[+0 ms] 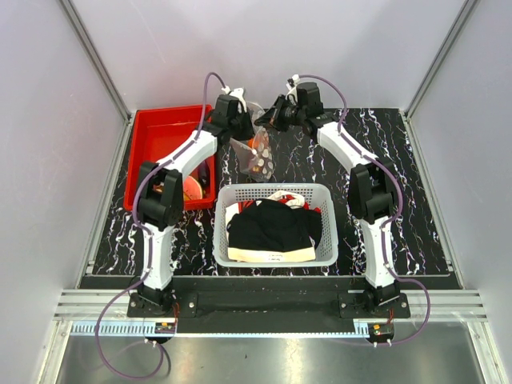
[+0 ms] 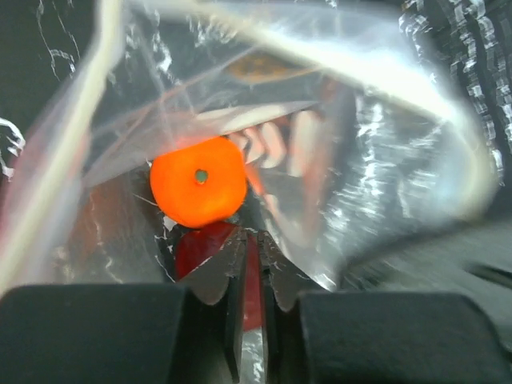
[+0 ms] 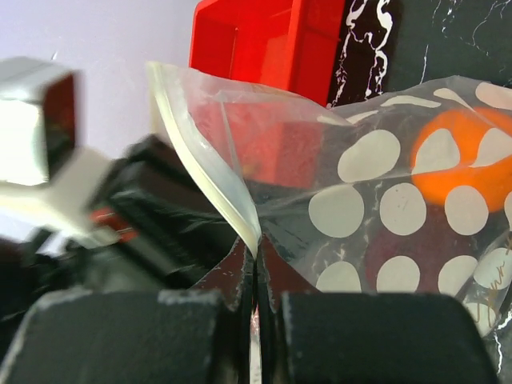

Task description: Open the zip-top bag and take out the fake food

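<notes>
The clear zip-top bag [image 1: 258,148] hangs between both grippers at the back of the table, right of the red bin. My left gripper [image 1: 237,120] is nearly shut and empty at the bag's open mouth. Through the film the left wrist view shows an orange fruit [image 2: 198,182], a dark red piece [image 2: 200,244] and pale pieces. My right gripper [image 1: 276,116] is shut on the bag's zip strip [image 3: 210,152]. The right wrist view shows the bag [image 3: 352,120] with its pale round discs [image 3: 337,210], the orange fruit [image 3: 456,164] and a dark red fruit [image 3: 420,244].
A red bin [image 1: 164,144] stands at the back left and shows in the right wrist view [image 3: 272,32]; an orange item lies at its near end. A white mesh basket [image 1: 276,256] with black and white clothes sits at the near middle, below the bag.
</notes>
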{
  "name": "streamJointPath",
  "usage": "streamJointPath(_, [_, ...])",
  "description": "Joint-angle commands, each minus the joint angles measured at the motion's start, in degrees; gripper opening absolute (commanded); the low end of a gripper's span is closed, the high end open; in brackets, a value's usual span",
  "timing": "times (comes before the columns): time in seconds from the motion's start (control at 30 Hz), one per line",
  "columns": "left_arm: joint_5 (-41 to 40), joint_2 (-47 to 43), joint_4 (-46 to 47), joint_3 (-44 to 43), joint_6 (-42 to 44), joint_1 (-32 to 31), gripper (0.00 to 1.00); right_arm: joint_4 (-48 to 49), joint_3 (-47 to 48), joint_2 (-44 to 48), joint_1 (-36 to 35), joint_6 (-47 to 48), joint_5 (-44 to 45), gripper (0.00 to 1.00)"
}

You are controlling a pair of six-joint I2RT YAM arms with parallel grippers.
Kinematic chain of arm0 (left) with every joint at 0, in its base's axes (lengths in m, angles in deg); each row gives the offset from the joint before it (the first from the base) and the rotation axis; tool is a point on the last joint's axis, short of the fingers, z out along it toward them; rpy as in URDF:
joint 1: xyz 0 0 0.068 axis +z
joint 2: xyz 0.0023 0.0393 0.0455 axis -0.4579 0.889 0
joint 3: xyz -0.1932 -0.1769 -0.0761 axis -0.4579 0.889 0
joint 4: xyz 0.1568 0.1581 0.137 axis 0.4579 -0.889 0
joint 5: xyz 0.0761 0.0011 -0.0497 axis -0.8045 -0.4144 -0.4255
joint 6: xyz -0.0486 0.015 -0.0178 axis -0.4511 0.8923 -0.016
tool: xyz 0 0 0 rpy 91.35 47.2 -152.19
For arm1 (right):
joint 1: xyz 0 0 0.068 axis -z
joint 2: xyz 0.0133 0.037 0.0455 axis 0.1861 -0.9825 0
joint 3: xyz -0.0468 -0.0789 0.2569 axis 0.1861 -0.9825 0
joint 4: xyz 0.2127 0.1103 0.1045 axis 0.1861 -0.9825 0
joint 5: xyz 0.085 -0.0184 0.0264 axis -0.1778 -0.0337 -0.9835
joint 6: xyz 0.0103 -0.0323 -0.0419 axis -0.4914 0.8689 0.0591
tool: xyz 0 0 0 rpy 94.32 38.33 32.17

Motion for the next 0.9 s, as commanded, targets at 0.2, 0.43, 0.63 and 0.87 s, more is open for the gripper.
streamJointPath(0.2, [2.9,6.2,1.1,-3.6,-0.6,-0.5,0.28,3.6,-2.7,2.9,1.5,-0.3,-1.1,0.00])
streamJointPath(0.43, [3.2,8.1,0.6,-3.0,0.2,-0.9,0.40,3.5,-4.3,5.5,1.7,-0.3,-1.4,0.00])
streamJointPath(0.63, [0.4,6.1,-2.6,-0.4,2.1,-1.3,0.56,3.5,-6.2,6.4,2.1,0.5,-1.5,0.00])
streamJointPath(0.87, [0.1,5.8,-4.7,1.0,2.6,-1.8,0.68,3.5,-7.8,7.4,2.1,1.4,-1.2,0.00])
